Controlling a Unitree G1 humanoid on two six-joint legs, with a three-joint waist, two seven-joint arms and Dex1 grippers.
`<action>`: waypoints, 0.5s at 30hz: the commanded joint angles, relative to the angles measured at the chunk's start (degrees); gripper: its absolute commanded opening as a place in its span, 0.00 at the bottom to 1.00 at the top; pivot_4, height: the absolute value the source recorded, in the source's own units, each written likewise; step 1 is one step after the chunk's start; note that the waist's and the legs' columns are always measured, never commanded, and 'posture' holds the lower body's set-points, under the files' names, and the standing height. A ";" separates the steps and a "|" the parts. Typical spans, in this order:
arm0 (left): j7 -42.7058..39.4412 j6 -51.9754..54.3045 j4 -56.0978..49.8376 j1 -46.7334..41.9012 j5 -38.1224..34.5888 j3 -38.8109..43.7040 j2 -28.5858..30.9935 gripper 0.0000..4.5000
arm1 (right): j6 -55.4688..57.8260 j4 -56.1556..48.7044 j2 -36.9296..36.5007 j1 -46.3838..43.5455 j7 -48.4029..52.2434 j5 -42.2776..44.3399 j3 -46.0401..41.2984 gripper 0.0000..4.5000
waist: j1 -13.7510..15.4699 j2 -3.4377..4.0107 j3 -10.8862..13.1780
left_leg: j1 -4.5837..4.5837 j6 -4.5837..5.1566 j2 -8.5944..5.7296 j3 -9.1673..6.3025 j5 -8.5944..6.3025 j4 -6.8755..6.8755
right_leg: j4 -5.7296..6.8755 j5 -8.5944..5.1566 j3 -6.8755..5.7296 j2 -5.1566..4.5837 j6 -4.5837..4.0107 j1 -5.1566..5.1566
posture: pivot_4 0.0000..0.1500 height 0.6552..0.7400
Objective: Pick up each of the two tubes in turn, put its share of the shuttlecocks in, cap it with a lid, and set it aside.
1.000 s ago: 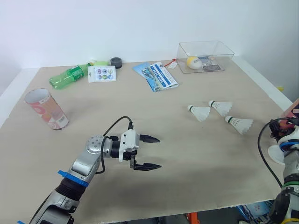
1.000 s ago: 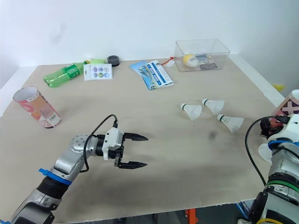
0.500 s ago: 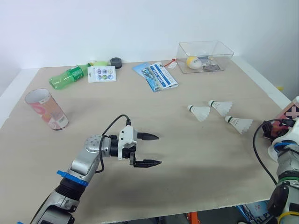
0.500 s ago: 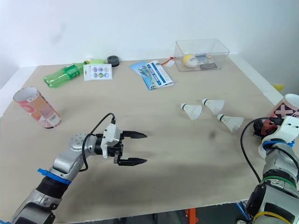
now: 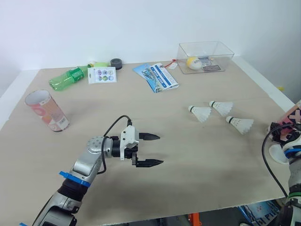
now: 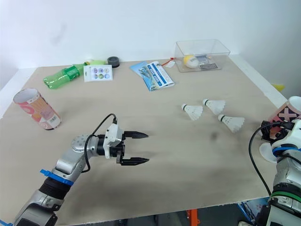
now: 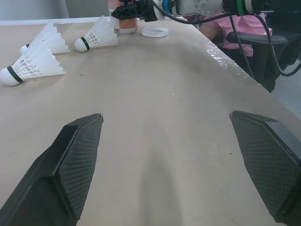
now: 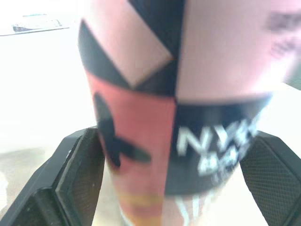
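Note:
Three white shuttlecocks [image 5: 201, 113] [image 5: 222, 107] [image 5: 241, 124] lie on the table's right half. A pink patterned tube [image 5: 47, 110] with its mouth open stands at the far left. A second pink tube [image 6: 287, 113] stands at the right edge, and my right gripper [image 6: 281, 133] is open around it; the right wrist view has this tube [image 8: 174, 108] between both fingers. A white lid [image 6: 268, 153] lies beside it. My left gripper [image 5: 160, 149] hovers open and holds nothing over the middle of the table, well left of the shuttlecocks.
Along the back lie a green bottle [image 5: 70, 76], a sticker card [image 5: 102, 74], a black round cap [image 5: 116, 62], a blue leaflet [image 5: 156, 76] and a clear box [image 5: 205, 56] holding a yellow ball. The table edge runs close by the right tube.
The right wrist has shifted slightly at the table's right edge with the pink tube. The left gripper has stayed open in nearly the same spot.

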 commanded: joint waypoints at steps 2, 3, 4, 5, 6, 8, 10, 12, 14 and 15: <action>-1.23 -1.52 0.27 -1.51 0.14 0.03 -0.56 1.00 | 1.92 -6.63 -0.24 1.95 -1.31 1.63 -2.15 1.00 | -0.02 0.01 0.00 | 0.03 0.00 -0.03 0.06 0.00 0.00 | 0.00 0.00 0.10 -0.01 0.00 0.00 | 1.00 1.00; -1.37 -1.62 0.53 -1.65 0.22 -0.02 -0.69 1.00 | 2.28 -7.78 -0.21 2.66 -1.37 1.67 -2.08 1.00 | -0.03 0.01 0.00 | 0.03 0.00 -0.03 0.06 0.00 0.00 | 0.00 0.00 0.12 -0.02 0.01 0.01 | 1.00 1.00; -1.51 -1.77 0.83 -1.80 0.34 -0.07 -0.79 1.00 | 2.88 -9.20 -0.08 3.39 -1.47 1.90 -2.15 1.00 | -0.05 0.01 0.00 | 0.04 0.00 -0.03 0.09 0.00 0.00 | 0.00 0.01 0.17 -0.01 0.02 0.00 | 1.00 1.00; -1.67 -1.93 1.12 -1.94 0.45 -0.10 -0.85 1.00 | 3.47 -10.58 0.02 4.08 -1.64 2.13 -2.30 1.00 | -0.03 0.01 -0.01 | 0.05 0.00 -0.04 0.11 0.00 0.00 | 0.00 0.01 0.20 -0.01 0.03 0.00 | 1.00 1.00; -1.80 -2.04 1.37 -2.05 0.51 -0.09 -0.89 1.00 | 4.29 -12.26 0.16 4.86 -1.86 2.43 -2.54 1.00 | -0.03 0.01 0.00 | 0.04 0.00 -0.05 0.10 0.00 0.00 | 0.00 0.01 0.20 -0.01 0.03 0.00 | 1.00 1.00; -2.01 -2.13 1.65 -2.17 0.59 -0.04 -0.90 1.00 | 6.09 -15.76 0.45 6.51 -1.94 3.41 -3.22 1.00 | -0.02 0.01 -0.01 | 0.04 0.00 -0.04 0.10 0.00 0.00 | 0.00 0.01 0.20 0.00 0.03 0.00 | 1.00 1.00; -2.24 -2.20 1.88 -2.20 0.66 0.03 -0.85 1.00 | 7.99 -19.78 0.81 8.64 -2.48 4.29 -4.16 1.00 | -0.01 0.01 0.00 | 0.04 0.00 -0.03 0.08 0.00 -0.01 | 0.00 0.00 0.19 0.01 0.02 0.00 | 1.00 1.00; -2.47 -2.32 2.08 -2.15 0.80 0.03 -0.83 1.00 | 9.69 -23.38 1.37 10.89 -3.23 5.03 -5.15 1.00 | -0.02 0.00 0.00 | 0.04 0.01 -0.01 0.08 -0.01 -0.02 | 0.00 0.00 0.21 0.03 0.03 0.00 | 1.00 1.00; -2.62 -2.36 2.32 -2.28 0.94 0.01 -0.94 1.00 | 10.97 -26.19 1.83 12.77 -4.01 5.33 -5.98 1.00 | -0.02 0.00 0.00 | 0.04 0.01 -0.01 0.07 -0.01 -0.02 | 0.00 0.00 0.19 0.02 0.03 0.00 | 1.00 1.00; -2.71 -2.38 2.46 -2.37 1.01 -0.01 -1.01 1.00 | 11.62 -27.54 2.11 13.62 -4.40 5.44 -6.46 1.00 | 0.00 0.01 -0.01 | 0.05 0.01 -0.01 0.09 -0.01 -0.02 | 0.00 0.00 0.21 0.02 0.03 0.00 | 1.00 1.00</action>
